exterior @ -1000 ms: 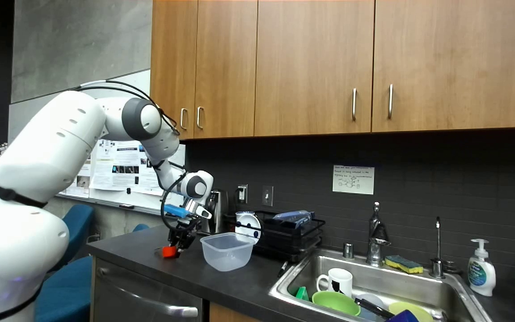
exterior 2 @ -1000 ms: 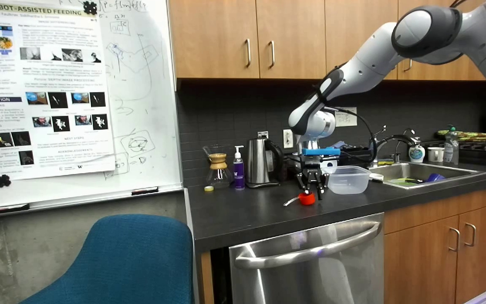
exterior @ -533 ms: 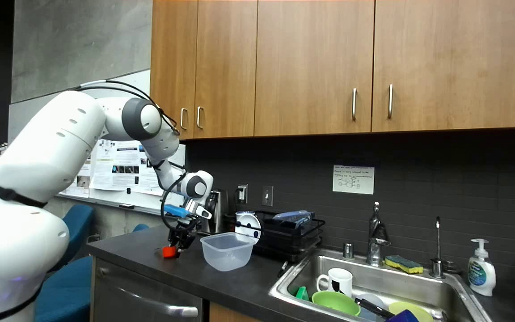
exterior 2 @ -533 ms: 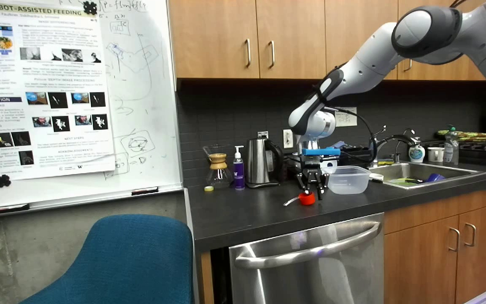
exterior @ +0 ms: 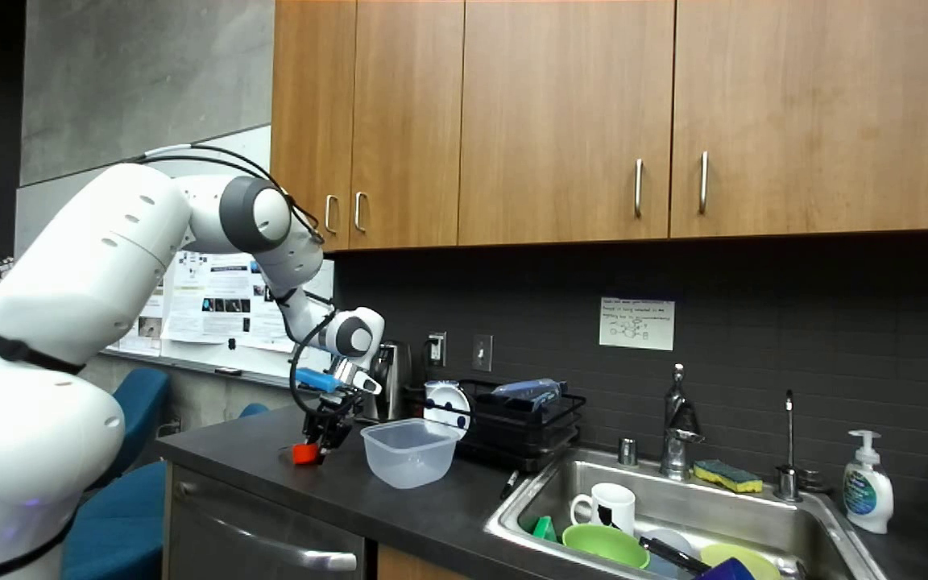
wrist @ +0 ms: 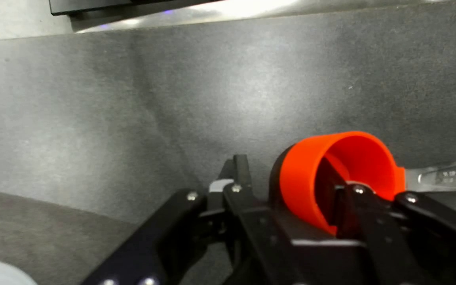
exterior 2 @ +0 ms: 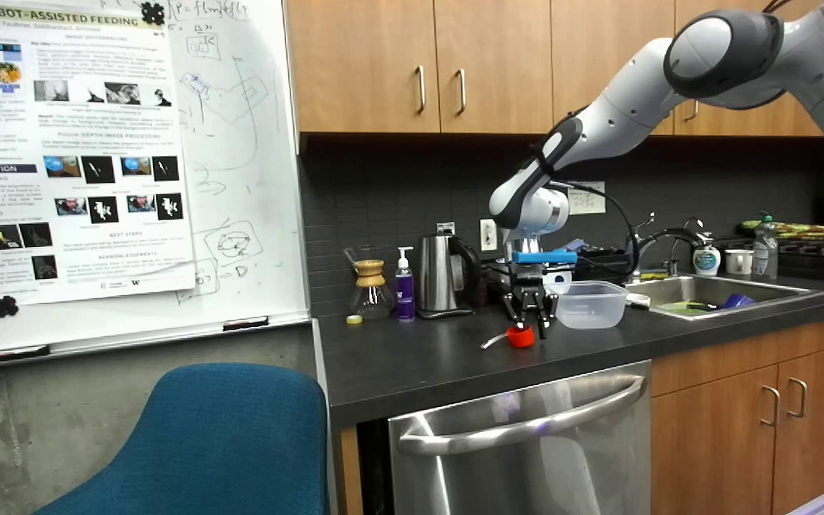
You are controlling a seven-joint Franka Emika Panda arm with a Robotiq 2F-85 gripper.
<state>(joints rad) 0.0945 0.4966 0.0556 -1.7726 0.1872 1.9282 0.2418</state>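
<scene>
Looking at the hand (exterior 2: 532, 329) hanging low over the desk (exterior 2: 412, 361), released, with its fingers (wrist: 243, 174) spread: one at the mouth of the red cup (wrist: 297, 178), the other outside, just beside it. Got the cup itself resting on the desk near the tub (exterior: 409, 455), with its metal handle (wrist: 437, 177) pointing away from that tub. Also spotting a kettle (exterior 2: 435, 275) farther back, a rack (exterior: 512, 439) behind the tub, plus a sink (exterior: 698, 507) with a mug (exterior: 621, 501) and a bowl (exterior: 605, 541) in it and soap (exterior: 867, 490) alongside.
</scene>
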